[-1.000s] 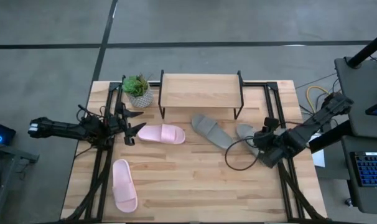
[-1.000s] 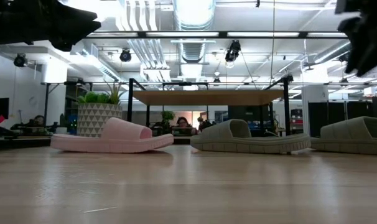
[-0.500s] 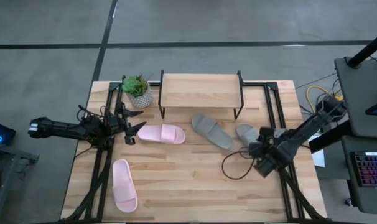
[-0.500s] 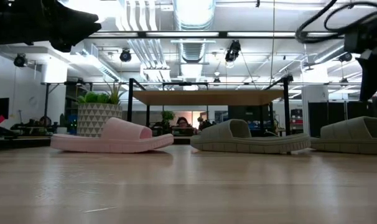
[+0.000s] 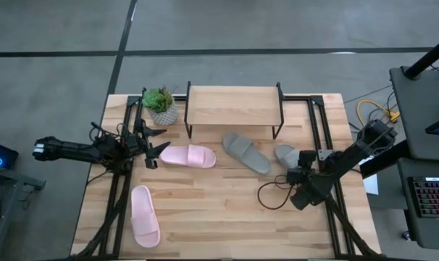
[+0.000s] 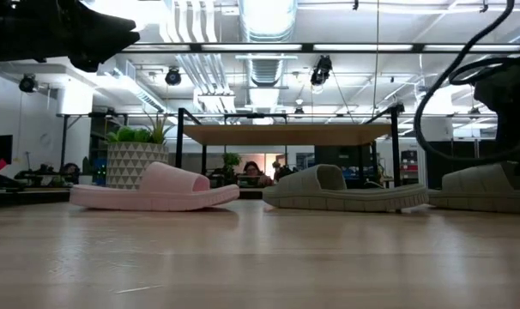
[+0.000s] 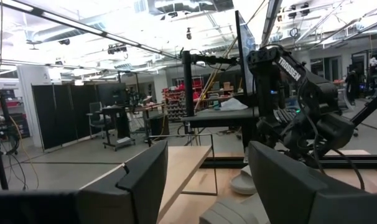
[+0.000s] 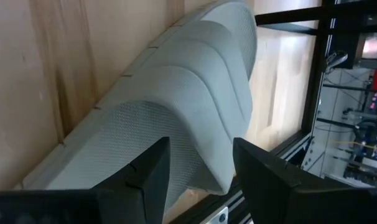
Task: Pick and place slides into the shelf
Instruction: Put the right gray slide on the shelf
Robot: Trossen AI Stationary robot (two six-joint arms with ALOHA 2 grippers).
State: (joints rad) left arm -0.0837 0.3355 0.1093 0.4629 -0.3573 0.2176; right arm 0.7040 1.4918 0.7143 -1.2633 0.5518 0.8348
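Right pincer (image 5: 298, 176), fingers apart, hangs just over the grey-green slide (image 8: 176, 112), lined up to straddle its strap for lifting.

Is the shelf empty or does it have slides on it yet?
Empty. The shelf top is bare from above, and the low view shows nothing beneath it. All four slides lie on the table.

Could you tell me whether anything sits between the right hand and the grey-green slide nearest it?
Nothing visible does. The right hand, fingers apart, faces the strap of the grey-green slide directly, with a looped cable beside it. The left hand waits open by the pink slide.
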